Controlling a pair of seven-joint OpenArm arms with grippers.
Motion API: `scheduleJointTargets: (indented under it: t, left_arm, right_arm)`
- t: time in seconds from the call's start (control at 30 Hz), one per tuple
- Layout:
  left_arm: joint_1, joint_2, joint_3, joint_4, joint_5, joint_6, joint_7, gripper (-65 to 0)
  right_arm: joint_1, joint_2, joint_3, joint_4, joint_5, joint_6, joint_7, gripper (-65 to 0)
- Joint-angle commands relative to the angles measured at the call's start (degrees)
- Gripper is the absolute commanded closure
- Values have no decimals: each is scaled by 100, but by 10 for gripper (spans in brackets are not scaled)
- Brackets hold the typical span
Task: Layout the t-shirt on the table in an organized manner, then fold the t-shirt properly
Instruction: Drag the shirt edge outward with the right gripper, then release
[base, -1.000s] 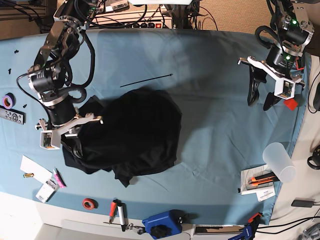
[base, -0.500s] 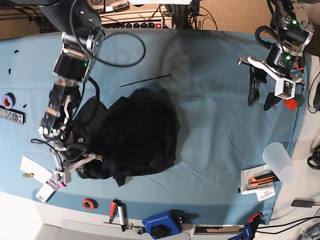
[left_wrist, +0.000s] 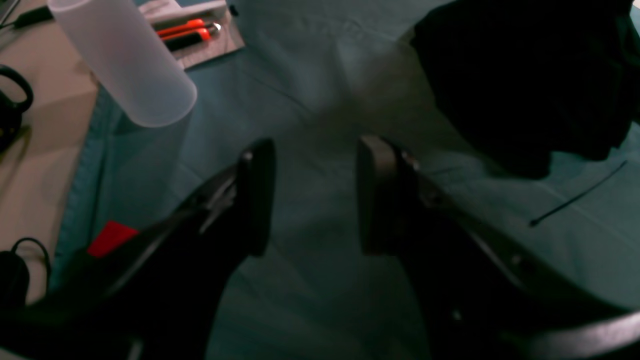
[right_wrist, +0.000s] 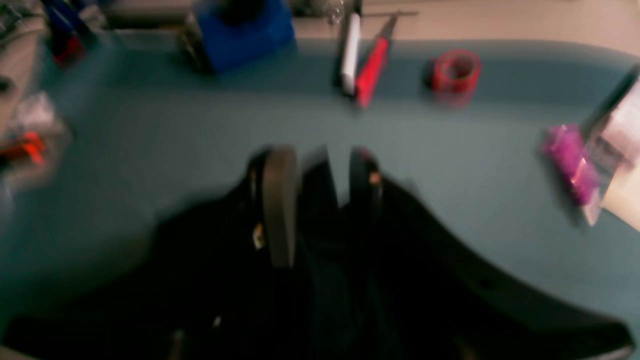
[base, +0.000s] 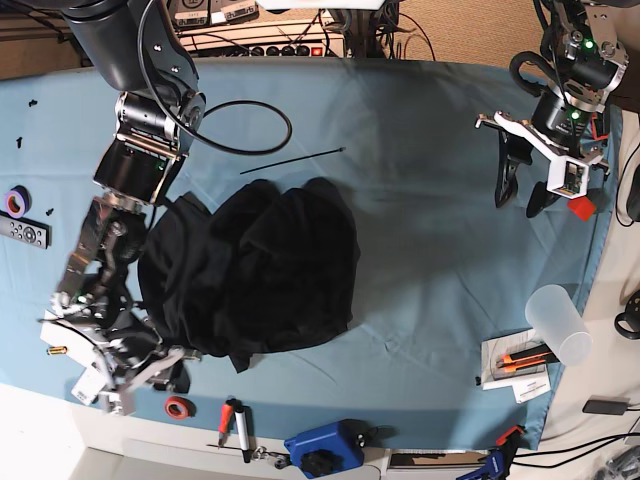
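Observation:
The black t-shirt (base: 250, 270) lies crumpled in a heap left of centre on the light blue table (base: 430, 260). No print or tag shows. My right gripper (base: 168, 368) is well above the shirt's front-left edge, close to the table's front edge. In the blurred right wrist view the gripper (right_wrist: 320, 200) is part open over a fold of the black t-shirt (right_wrist: 315, 235). My left gripper (base: 520, 205) hangs open and empty over bare cloth at the far right. In the left wrist view it (left_wrist: 317, 200) stands apart from the t-shirt (left_wrist: 520, 75).
A frosted cup (base: 558, 322) and orange-handled tools (base: 525, 360) lie at the right edge. A red tape roll (base: 179, 407), pens (base: 233, 420) and a blue device (base: 325, 448) line the front edge. A black cable tie (base: 292, 159) lies behind the shirt. A remote (base: 22, 232) sits at the left.
My right arm has swung toward the front edge. The left arm has not moved.

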Motion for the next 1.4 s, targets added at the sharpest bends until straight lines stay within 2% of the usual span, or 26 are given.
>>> scheduleJointTargets:
  t: [0.0, 0.13, 0.4, 0.5, 0.67, 0.77, 0.97, 1.3, 1.37]
  left_arm:
    - [-13, -48, -31, 96, -63, -2, -129, -273]
    - [-15, -48, -31, 98, -66, -4, -131, -273]
    - [-15, -48, -31, 96, -66, -2, -129, -273]
    - [-17, -46, -31, 96, -68, -4, -131, -273]
    - [-17, -46, -31, 96, -87, -4, -131, -273]
    - [-15, -46, -31, 96, -87, -4, -131, -273]
    - [-17, -46, -31, 96, -90, -4, -136, -273]
    - [-22, -46, -31, 96, -90, -2, -151, -273]
    - [-33, -46, -31, 98, -90, -4, -151, -273]
  right_arm:
    - [160, 66, 72, 367, 114, 0, 31, -185]
    - [-173, 66, 463, 1298, 109, 0, -457, -185]
    - [-1707, 68, 1622, 1377, 273, 0, -227, -185]
    - [-2210, 66, 1849, 1377, 592, 254, -247, -185]
    - [-2754, 66, 1790, 1370, 431, 278, -31, -185]
    - [-2951, 66, 1788, 1370, 151, 122, 203, -185]
    - [-3082, 66, 1650, 1270, 46, 109, 223, -185]
    - [-2990, 68, 1040, -350, -363, 107, 977, -185]
    - [-2953, 66, 903, -426, -361, 109, 986, -185]
